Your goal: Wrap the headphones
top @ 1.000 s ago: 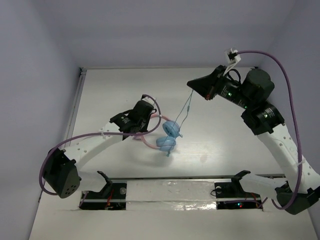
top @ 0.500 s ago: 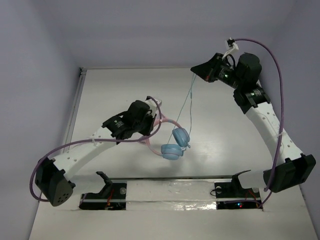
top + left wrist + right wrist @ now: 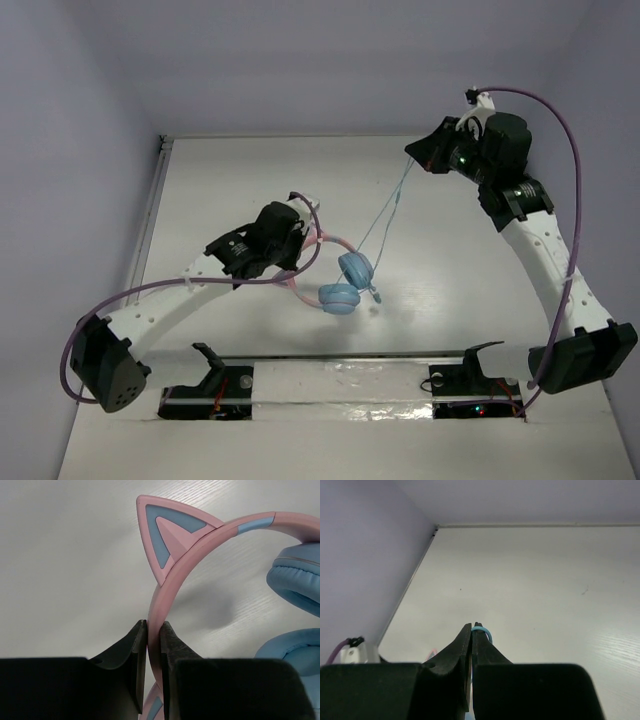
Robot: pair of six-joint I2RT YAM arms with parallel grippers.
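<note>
The headphones point(image 3: 343, 285) hang mid-table, with a pink cat-ear headband point(image 3: 200, 540) and two light blue ear cups point(image 3: 295, 580). My left gripper point(image 3: 303, 243) is shut on the headband point(image 3: 318, 240) and holds the headphones. In the left wrist view its jaws pinch the pink band just below one cat ear point(image 3: 167, 540). The thin light blue cord point(image 3: 385, 215) runs taut from the cups up to my right gripper point(image 3: 412, 153), raised at the back right. In the right wrist view the right gripper point(image 3: 472, 626) is shut on a loop of cord point(image 3: 485, 630).
Thick purple cables point(image 3: 560, 130) loop off both arms. White walls close the table's back point(image 3: 300, 135) and left side point(image 3: 150, 220). A taped strip point(image 3: 340, 372) with two black mounts lies along the near edge.
My right gripper has moved right and back, pulling the cord tighter at a slant. The headphones have shifted a little and turned; the left gripper lifted slightly and is still moving.
</note>
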